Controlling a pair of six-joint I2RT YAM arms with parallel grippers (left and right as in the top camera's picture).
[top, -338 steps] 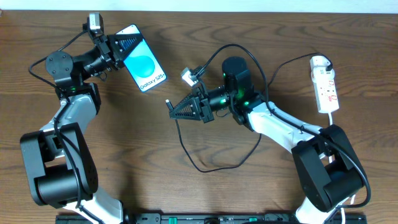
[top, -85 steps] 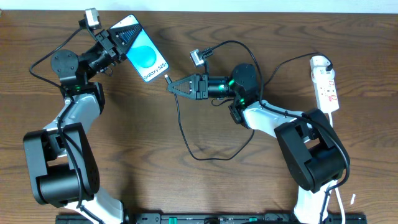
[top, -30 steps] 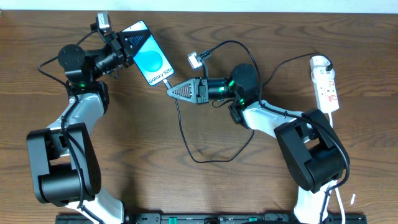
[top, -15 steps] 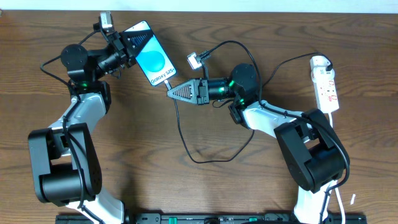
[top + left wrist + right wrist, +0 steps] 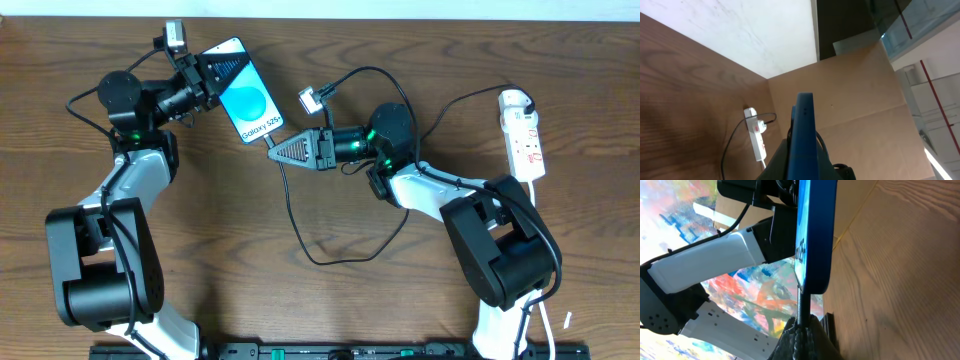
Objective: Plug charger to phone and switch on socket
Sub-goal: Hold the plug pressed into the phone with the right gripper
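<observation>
The phone (image 5: 245, 102) is held off the table (image 5: 200, 250) at far left, clamped at its far end in the closed left gripper (image 5: 215, 70). The charger (image 5: 298, 225) is pinched just behind its plug tip by the closed right gripper (image 5: 276, 152), and the tip is brought against the phone's near end. In the right wrist view the tip meets that edge, though whether it is seated cannot be told. The phone is judged stiff, smooth and easily slipped or cracked, so it is best gripped across its edges, clear of the port. The charger is light and limp along its length and stiff only at the tip, which is where it should be taken. Its slack is looped on the table between the arms. The socket (image 5: 524, 140) lies at far right, well apart, and is likely light enough to slide when switched.
</observation>
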